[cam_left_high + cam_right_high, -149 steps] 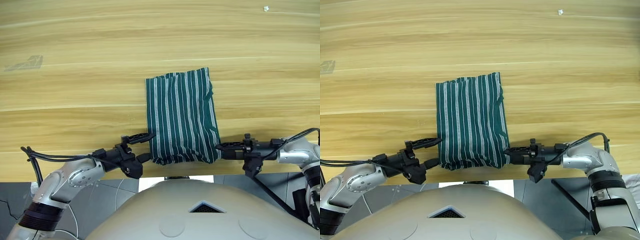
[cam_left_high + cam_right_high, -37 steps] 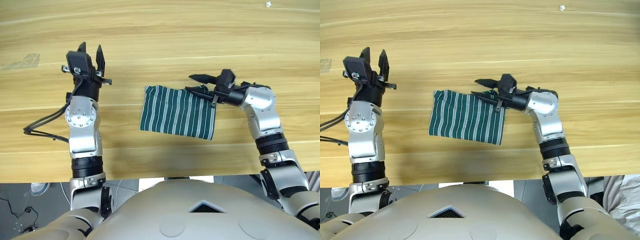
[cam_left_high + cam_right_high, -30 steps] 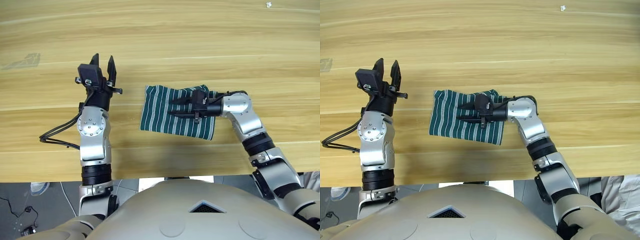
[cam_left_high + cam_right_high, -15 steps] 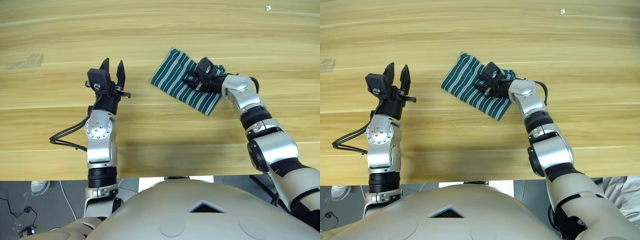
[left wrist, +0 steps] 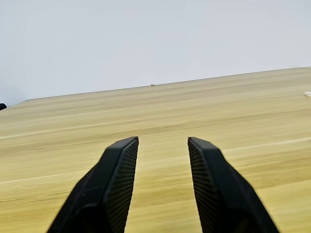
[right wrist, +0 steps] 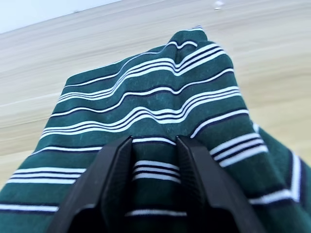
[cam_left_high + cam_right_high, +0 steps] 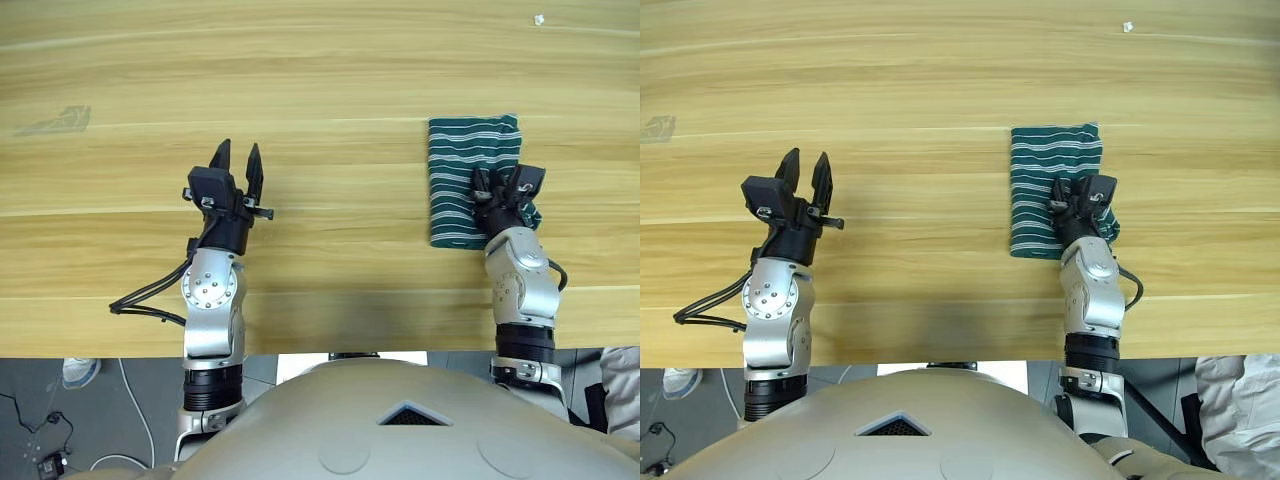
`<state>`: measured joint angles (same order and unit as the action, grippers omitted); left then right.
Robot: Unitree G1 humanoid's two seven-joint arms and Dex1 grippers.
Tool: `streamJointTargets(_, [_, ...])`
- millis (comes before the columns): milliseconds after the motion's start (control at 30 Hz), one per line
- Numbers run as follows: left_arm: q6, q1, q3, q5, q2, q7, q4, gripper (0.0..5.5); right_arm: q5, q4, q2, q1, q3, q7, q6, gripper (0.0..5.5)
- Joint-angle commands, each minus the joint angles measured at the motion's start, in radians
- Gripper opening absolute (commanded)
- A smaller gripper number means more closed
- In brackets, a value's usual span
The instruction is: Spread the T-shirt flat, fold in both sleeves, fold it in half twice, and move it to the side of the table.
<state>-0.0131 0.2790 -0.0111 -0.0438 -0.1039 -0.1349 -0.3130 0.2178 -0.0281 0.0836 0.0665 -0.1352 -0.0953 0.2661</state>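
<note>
The bench (image 7: 320,60) carries the folded T-shirt (image 7: 465,160) on my right side, a compact striped rectangle with its long axis running away from me. My right claw (image 7: 497,185) sits over the shirt's near end, its fingers parted and pointing along that axis, with cloth showing between them but not pinched. My left claw (image 7: 237,160), also spread open, hangs over bare wood well apart to the left. I judge that any last nudge or release belongs to the right arm, since the shirt lies straight ahead of that claw.
</note>
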Motion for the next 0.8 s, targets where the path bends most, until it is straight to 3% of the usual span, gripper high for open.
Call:
streamJointTargets(33, [-0.013, -0.009, -0.017, 0.009, 0.006, 0.002, 0.016, 1.88, -0.003, 0.095, -0.025, -0.029, 0.023, -0.008, -0.071, 1.64])
streamJointTargets(233, [0.050, -0.083, 0.019, 0.018, 0.008, 0.033, -0.007, 1.88, -0.063, 0.144, -0.035, -0.158, 0.065, -0.050, -0.407, 1.64])
streamJointTargets(433, [0.148, -0.285, -0.010, 0.096, 0.056, 0.115, 0.154, 1.88, -0.097, -0.129, -0.075, -0.233, 0.138, -0.117, -0.666, 1.64])
streamJointTargets(567, [0.268, -0.298, -0.045, 0.187, 0.053, 0.161, 0.243, 1.88, -0.112, -0.283, -0.075, -0.237, 0.124, -0.134, -0.903, 1.64])
streamJointTargets(700, [0.365, -0.245, -0.033, 0.288, 0.008, 0.210, 0.234, 1.88, -0.112, -0.314, -0.073, -0.236, 0.120, -0.133, -0.976, 1.64])
streamJointTargets(800, [0.375, -0.227, -0.027, 0.236, 0.009, 0.185, 0.220, 1.88, -0.095, -0.322, -0.075, -0.230, 0.124, -0.146, -0.981, 1.64])
